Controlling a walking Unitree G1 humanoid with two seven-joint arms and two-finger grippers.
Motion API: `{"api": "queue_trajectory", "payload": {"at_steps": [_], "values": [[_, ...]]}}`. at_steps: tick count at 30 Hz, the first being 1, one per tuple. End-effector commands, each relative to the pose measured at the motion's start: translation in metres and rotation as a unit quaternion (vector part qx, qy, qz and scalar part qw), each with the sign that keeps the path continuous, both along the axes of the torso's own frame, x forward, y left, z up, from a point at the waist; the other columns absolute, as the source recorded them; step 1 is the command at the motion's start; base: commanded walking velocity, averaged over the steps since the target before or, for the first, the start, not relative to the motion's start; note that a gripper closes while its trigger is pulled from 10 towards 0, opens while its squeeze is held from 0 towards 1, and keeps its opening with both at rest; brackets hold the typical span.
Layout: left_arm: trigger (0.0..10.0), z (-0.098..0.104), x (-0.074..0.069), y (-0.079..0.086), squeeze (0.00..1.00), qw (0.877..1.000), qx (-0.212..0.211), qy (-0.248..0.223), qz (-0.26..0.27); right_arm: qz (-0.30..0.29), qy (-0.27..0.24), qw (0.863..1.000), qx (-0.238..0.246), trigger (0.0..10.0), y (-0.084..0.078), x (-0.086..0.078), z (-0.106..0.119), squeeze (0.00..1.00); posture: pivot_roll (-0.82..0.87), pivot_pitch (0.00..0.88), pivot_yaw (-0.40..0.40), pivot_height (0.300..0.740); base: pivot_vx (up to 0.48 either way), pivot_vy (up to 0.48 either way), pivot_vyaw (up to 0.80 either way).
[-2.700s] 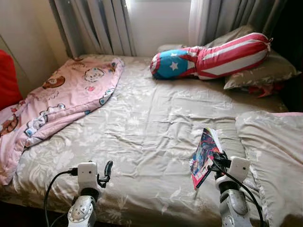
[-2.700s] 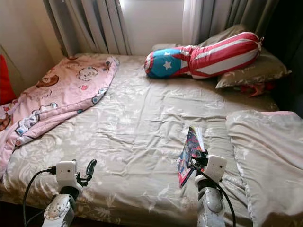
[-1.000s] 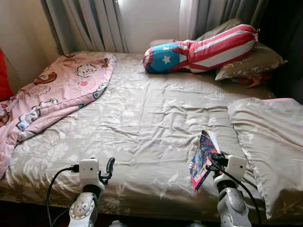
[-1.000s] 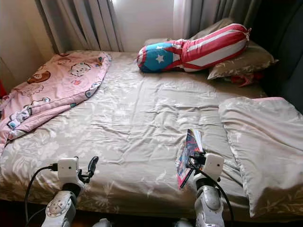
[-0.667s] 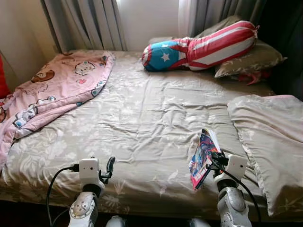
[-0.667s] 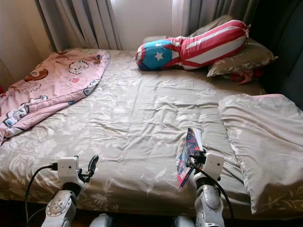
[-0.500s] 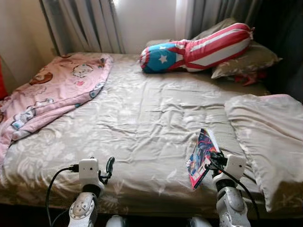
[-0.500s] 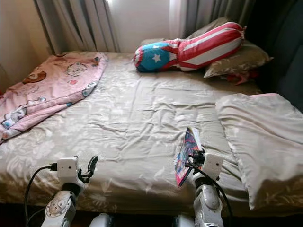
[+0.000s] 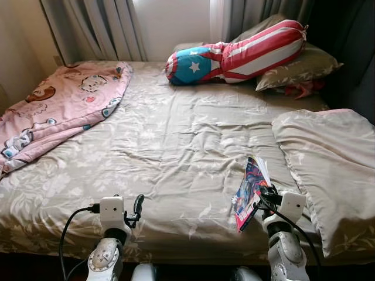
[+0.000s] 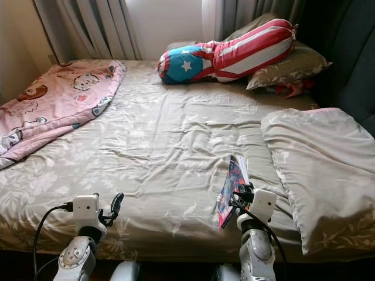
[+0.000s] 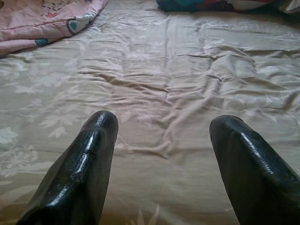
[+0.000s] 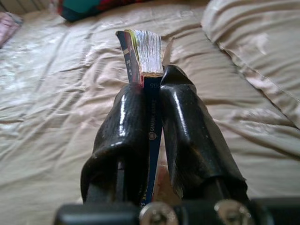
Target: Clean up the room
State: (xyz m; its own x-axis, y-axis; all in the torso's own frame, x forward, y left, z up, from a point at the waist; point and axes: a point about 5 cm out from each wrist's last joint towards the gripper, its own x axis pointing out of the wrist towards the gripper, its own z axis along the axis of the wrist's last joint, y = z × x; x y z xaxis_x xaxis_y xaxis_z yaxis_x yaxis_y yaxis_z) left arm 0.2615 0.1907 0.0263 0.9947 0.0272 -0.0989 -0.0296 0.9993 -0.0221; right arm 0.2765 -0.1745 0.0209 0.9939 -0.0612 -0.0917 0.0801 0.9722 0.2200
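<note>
My right gripper (image 9: 261, 196) is shut on a colourful paperback book (image 9: 248, 191), held upright on its edge above the bed's near right part. In the right wrist view the book (image 12: 143, 61) stands pinched between the two black fingers (image 12: 183, 126), its spine facing the camera. My left gripper (image 9: 136, 208) hangs open over the bed's near left edge with nothing in it. The left wrist view has the two fingers (image 11: 89, 164) wide apart above the beige floral bedsheet (image 11: 178, 89).
The bed (image 9: 170, 134) spans the view. A pink cartoon blanket (image 9: 55, 111) lies bunched at the far left. A star-and-stripes bolster (image 9: 234, 52) and a beige pillow (image 9: 299, 67) sit at the head. Another pillow (image 9: 325, 158) lies on the right. Curtains (image 9: 111, 26) hang behind.
The camera has drawn back and shifted, so the bed's near edge and more of the right pillow now show. Both grippers have moved lower, and the right one still holds the book.
</note>
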Motion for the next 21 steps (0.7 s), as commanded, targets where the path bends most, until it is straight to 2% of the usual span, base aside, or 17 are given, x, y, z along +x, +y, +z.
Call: {"api": "queue_trajectory", "payload": {"at_steps": [1,10,21], "values": [[10.0,0.0018,0.0017,0.0017,0.0,1.0,-0.002,0.0,0.002,0.011,-0.051,0.999,-0.008,10.0,0.003,0.0091,0.0181,0.0,-0.01,0.0,0.019,0.635,0.247,0.0,0.0],[10.0,0.002,0.002,0.0013,0.0,1.0,-0.002,-0.001,0.002,0.02,-0.072,0.997,-0.01,10.0,0.003,0.0143,0.0271,0.0,-0.02,0.0,0.019,0.635,0.262,0.0,0.0],[10.0,0.0016,0.0016,0.0015,0.0,1.0,-0.002,0.0,0.004,0.028,-0.073,0.997,-0.01,10.0,0.0042,0.0141,0.0274,0.0,-0.01,0.0,0.017,0.635,0.297,0.0,0.0]]}}
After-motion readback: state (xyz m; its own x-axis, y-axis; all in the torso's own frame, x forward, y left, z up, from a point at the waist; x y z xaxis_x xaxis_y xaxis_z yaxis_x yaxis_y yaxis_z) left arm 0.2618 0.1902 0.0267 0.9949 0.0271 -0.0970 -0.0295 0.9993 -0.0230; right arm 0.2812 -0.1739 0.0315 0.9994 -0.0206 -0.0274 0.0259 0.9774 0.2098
